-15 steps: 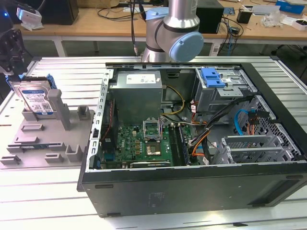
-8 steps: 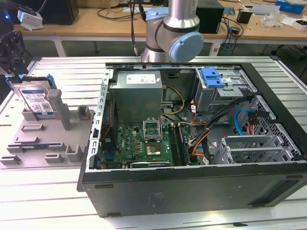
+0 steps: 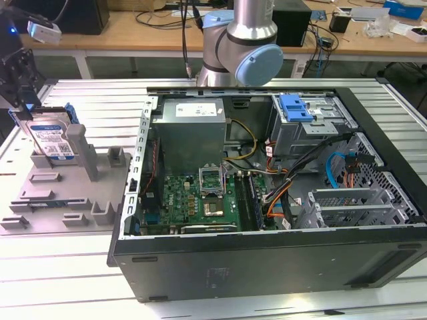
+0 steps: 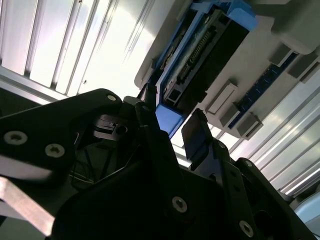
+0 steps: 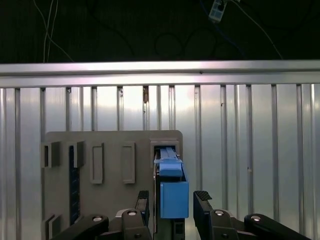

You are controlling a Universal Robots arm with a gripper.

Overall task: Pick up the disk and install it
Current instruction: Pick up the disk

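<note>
— Where's the disk (image 3: 52, 140)?
— Right between the fingers of the pincer (image 5: 172, 197), standing on edge in a grey rack (image 3: 67, 193) on the worktop (image 3: 87, 100).
— Gripped?
— No, the pincer is released. In the first wrist view one finger (image 5: 143, 202) sits just beside the blue carrier (image 5: 174, 200), and the other finger (image 5: 202, 200) stands close by on the other side.
— And the case (image 3: 267, 267)?
— Lid off, well away from the pincer.
</note>
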